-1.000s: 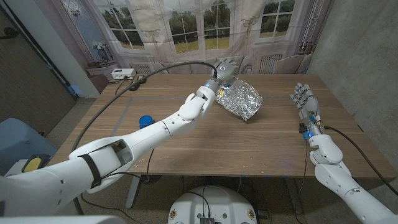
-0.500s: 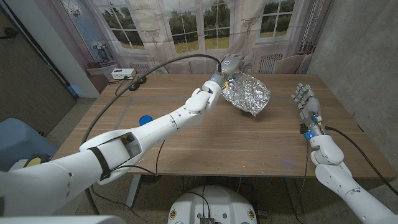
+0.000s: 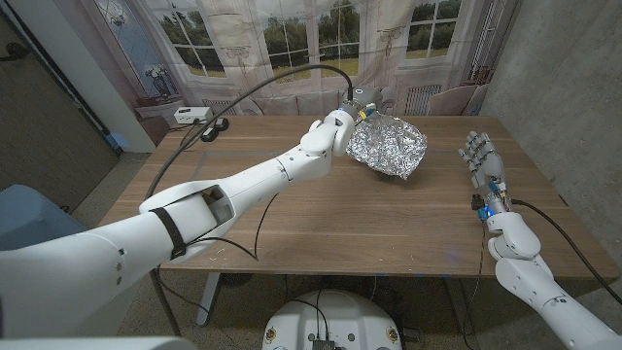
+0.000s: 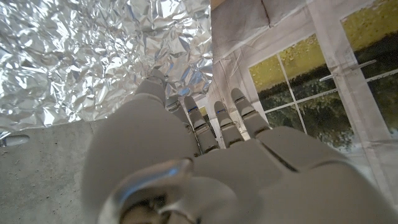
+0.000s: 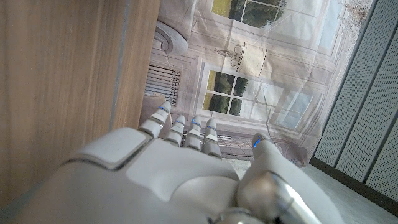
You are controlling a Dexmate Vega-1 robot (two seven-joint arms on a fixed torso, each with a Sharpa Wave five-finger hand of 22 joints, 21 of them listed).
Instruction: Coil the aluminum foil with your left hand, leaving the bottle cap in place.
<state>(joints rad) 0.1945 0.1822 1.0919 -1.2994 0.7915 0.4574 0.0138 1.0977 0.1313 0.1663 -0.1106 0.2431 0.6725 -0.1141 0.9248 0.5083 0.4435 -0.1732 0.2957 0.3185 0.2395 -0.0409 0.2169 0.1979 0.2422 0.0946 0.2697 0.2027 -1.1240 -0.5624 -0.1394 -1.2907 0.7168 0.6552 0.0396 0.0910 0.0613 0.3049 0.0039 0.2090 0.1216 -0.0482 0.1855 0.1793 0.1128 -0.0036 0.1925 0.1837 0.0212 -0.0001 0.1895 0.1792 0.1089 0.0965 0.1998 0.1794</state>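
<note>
The left hand (image 3: 357, 105) has carried the crumpled aluminum foil (image 3: 389, 147) further toward the table's far right corner than a second ago, and the foil now sits a little higher and more bunched than it did then. In the head view the hand is at the foil's far left edge, touching it. From the left wrist view (image 4: 205, 155) the fingers (image 4: 198, 124) reach forward side by side, fairly straight, with the creased sheet just past their tips; they seem to press or hook its edge, though whether any fold is truly pinched I cannot tell. As a judgement, the coiling has not begun yet: the foil reads as a loose, rounded mound, not a roll.

The blue bottle cap, which lay near the table's left edge in both earlier pictures, is covered by the left arm at this moment, so its place cannot be checked.

The right hand (image 3: 478, 156) hovers well above the table near its right edge, fingers straight and together, holding nothing, much as it was a second ago.
</note>
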